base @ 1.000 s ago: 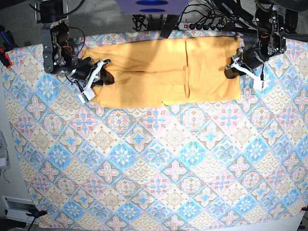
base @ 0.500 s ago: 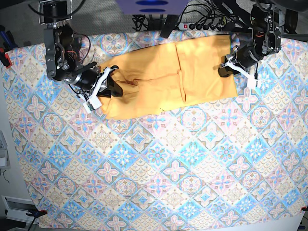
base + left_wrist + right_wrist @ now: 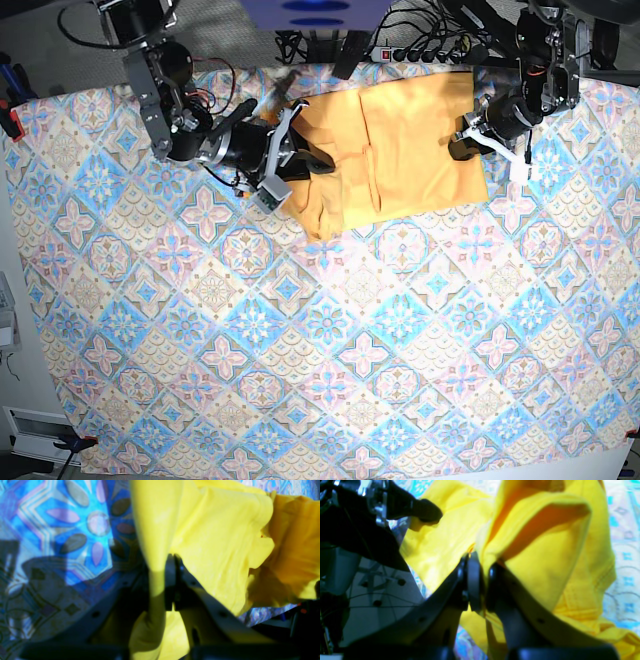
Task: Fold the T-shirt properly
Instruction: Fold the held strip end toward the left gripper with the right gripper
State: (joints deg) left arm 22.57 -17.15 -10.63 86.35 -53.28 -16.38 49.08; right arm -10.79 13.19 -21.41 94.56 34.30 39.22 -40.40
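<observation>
Landmark for all positions: the T-shirt (image 3: 400,150), which lies at the far edge of the tabletop (image 3: 330,340), on the patterned tablecloth (image 3: 200,300), right of centre in the base view.

Item one, left of the shirt: the right claw (image 3: 290,160) sits at the shirt's left end. The right wrist view shows its jaws nearly closed with a bunched layer of yellow cloth (image 3: 545,545) pinched between them. The cloth arches up and over the claw (image 3: 482,565), so this end is lifted clear of the tablecloth, not dragged flat. Judgement: the end is held high so that it can be carried across the body of the shirt to make a crosswise fold.

Item two, the shirt itself: the left portion is rumpled and doubled where the right claw holds it; the middle and right portion lies flat, with a crosswise crease visible. No print is visible.

Item three, right of the shirt: the left claw (image 3: 470,135) is at the shirt's right edge. The left wrist view shows its jaws drawn close on a thin vertical strip of fabric (image 3: 156,530), with the tablecloth (image 3: 62,525) beside it. Judgement: this grip anchors the right edge so the cloth does not slide while the other end travels.

Risk, judged: the bunched left end may land wrinkled unless spread on release.
</observation>
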